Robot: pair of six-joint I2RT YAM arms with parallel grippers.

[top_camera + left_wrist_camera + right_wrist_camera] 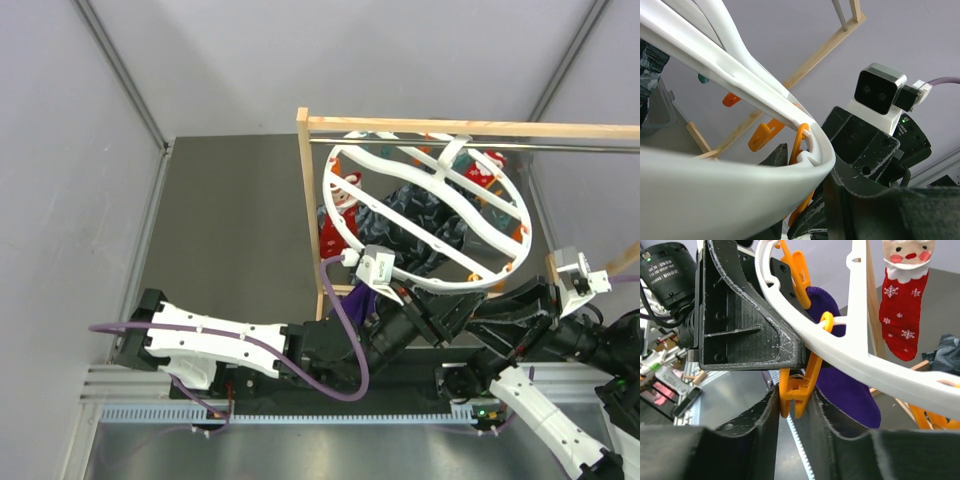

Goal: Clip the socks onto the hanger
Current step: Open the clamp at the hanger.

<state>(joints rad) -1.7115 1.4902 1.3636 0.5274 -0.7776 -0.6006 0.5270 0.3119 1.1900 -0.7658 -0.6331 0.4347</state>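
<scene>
— Where does the top camera sit?
— High up behind the left arm (215, 338) and right arm (545, 420), looking down from far off. The hanger (450, 287) lies right of centre.
— And the wrist cameras?
— The left one tilts upward, pressed against the hanger (715, 200) rim, facing the right wrist camera (879, 92). The right one looks back the opposite way, just as near, at an orange clip (797, 390).
— What do they share?
— That near stretch of rim. The top view holds it too, small.

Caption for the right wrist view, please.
Right tool pinches an orange clip on the white hanger rim, purple sock just behind.
</scene>
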